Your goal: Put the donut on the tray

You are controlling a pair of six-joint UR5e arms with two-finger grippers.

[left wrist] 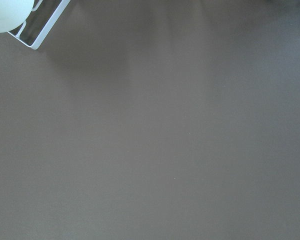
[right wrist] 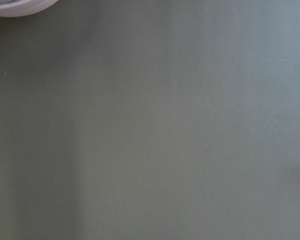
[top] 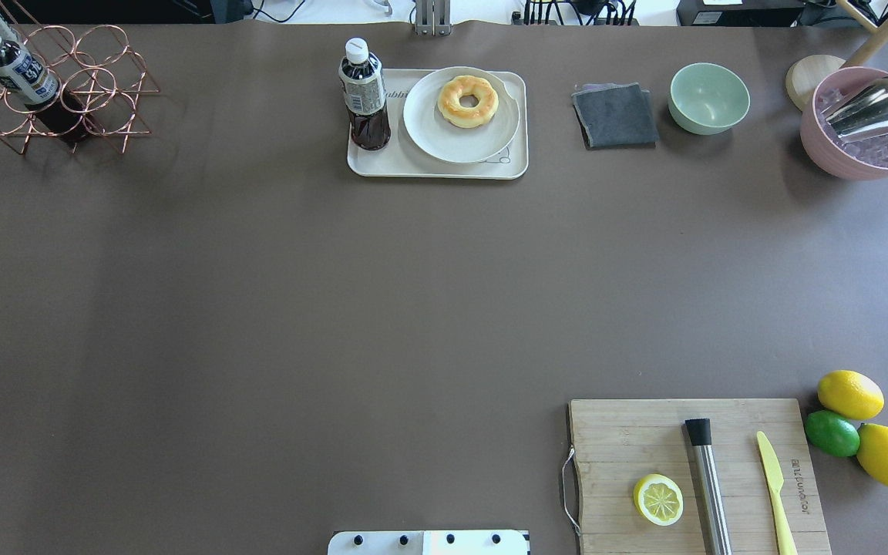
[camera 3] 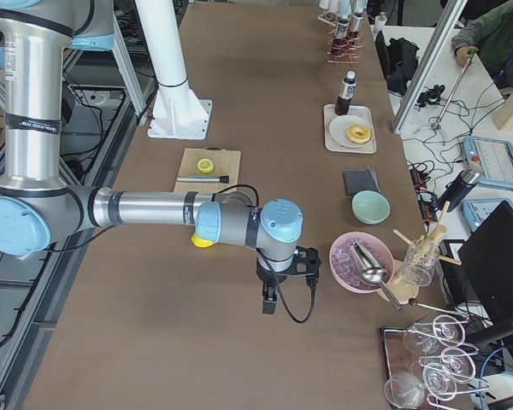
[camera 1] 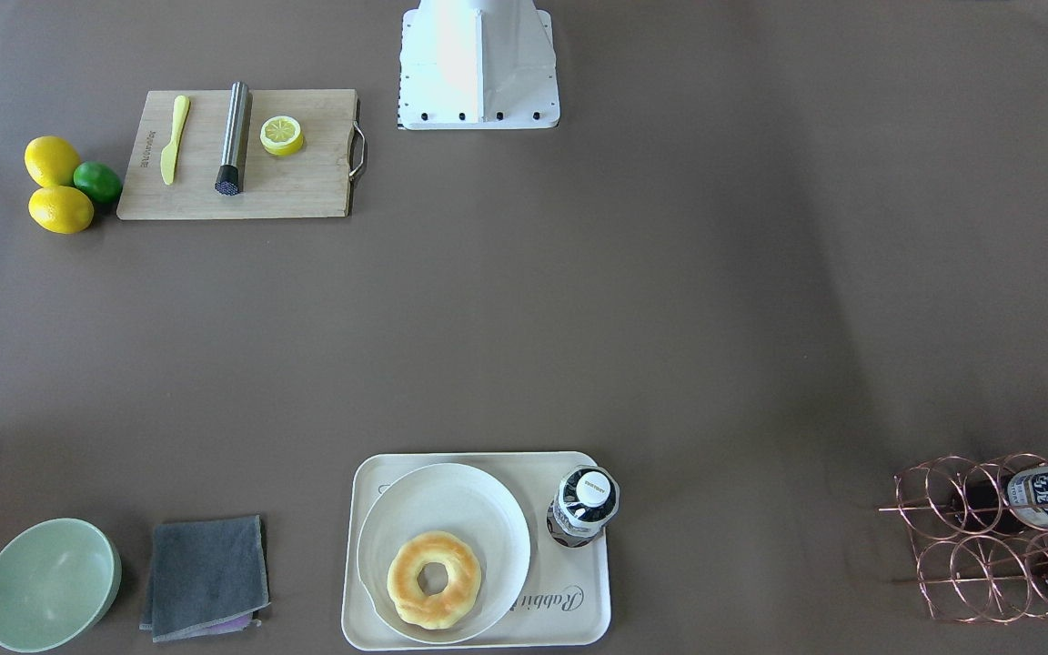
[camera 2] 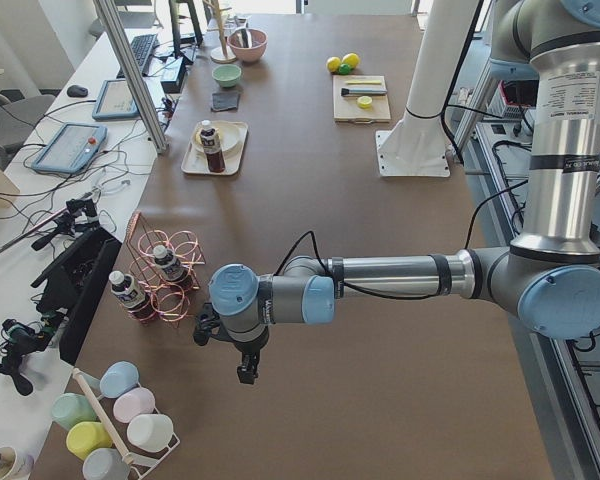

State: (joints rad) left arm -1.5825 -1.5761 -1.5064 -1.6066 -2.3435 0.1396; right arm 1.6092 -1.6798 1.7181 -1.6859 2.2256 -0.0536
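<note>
The golden donut (top: pixel 468 100) lies in a round white shallow bowl (top: pixel 428 131) that stands on the cream tray (top: pixel 444 168) at the far side of the table. It also shows in the front view (camera 1: pixel 434 579), with the tray (camera 1: pixel 579 564) under the bowl (camera 1: pixel 451 509). A dark drink bottle (top: pixel 364 96) stands upright on the tray beside the bowl. My left gripper (camera 2: pixel 248 372) hangs over the table's left side and my right gripper (camera 3: pixel 269 303) over the right side, both far from the tray. I cannot tell whether either is open or shut.
A wooden cutting board (top: pixel 613 432) near my base carries a lemon half (top: pixel 658 499), a metal rod (top: pixel 710 486) and a yellow knife (top: pixel 774 486). Lemons and a lime (top: pixel 832 433) lie beside it. A grey cloth (top: pixel 614 116), a green bowl (top: pixel 709 97), a pink ice bowl (top: pixel 829 154) and a racked bottle (top: pixel 16 68) line the far edge.
</note>
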